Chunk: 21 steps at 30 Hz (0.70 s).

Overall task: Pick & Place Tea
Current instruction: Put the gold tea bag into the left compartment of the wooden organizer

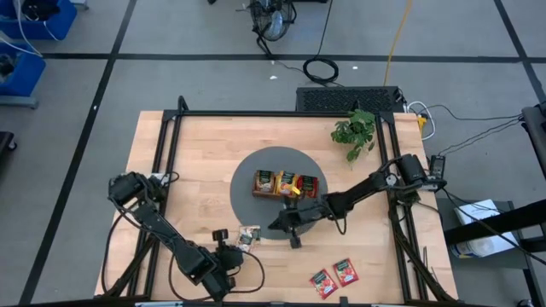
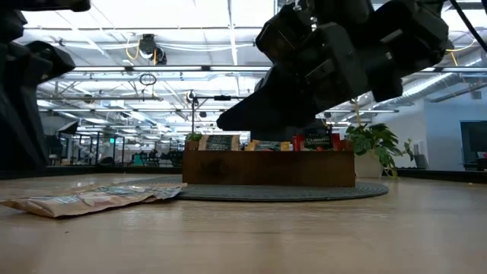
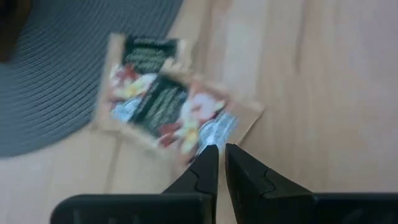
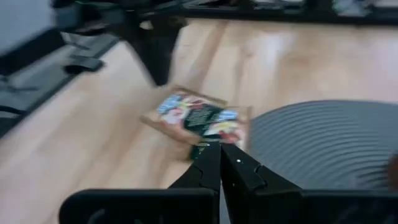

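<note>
The pale wooden desk (image 1: 196,162) carries a round grey mat (image 1: 247,200) at its middle and a small plant (image 1: 356,132) near the far right. Two cream sachets (image 1: 249,236) lie overlapping just off the mat; two red sachets (image 1: 334,276) lie at the near edge.

table (image 1: 196,162): pale wood, smooth, faint grain
round mat (image 4: 323,140): grey, ribbed woven look, matt
tray (image 2: 266,167): brown wood, matt
cream sachets (image 3: 165,106): printed paper or foil, slight sheen
red sachets (image 1: 334,276): glossy
</note>
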### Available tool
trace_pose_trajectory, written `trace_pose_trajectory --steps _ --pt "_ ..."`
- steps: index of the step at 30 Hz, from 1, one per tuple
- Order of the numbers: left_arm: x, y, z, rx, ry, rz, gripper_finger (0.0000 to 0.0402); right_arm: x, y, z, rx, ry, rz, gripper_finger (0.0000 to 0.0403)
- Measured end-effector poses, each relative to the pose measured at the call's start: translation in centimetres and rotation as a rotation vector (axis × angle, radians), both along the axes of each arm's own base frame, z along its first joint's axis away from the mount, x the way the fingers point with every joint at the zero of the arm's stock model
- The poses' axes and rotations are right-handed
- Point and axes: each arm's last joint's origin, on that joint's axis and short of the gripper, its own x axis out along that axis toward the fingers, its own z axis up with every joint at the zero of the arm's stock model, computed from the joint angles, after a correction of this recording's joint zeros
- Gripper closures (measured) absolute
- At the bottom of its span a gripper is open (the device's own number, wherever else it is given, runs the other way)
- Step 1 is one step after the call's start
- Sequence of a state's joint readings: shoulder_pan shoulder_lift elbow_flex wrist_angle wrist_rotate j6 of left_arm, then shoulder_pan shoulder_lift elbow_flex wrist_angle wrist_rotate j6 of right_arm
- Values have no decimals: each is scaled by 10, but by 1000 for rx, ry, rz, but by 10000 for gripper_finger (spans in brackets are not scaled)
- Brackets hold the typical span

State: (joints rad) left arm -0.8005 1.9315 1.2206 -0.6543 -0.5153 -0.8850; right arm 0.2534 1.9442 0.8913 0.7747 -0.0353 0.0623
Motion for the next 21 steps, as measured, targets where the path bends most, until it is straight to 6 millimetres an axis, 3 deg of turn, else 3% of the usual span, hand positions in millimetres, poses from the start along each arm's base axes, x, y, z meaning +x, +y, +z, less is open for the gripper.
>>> trace_pose_trajectory --steps 5,21 --pt "0 -1 -11 -8 33 31 364 1 -5 -1 120 39 63 387" --pt "10 6 -26 31 20 83 364 1 2 -1 142 7 74 337"
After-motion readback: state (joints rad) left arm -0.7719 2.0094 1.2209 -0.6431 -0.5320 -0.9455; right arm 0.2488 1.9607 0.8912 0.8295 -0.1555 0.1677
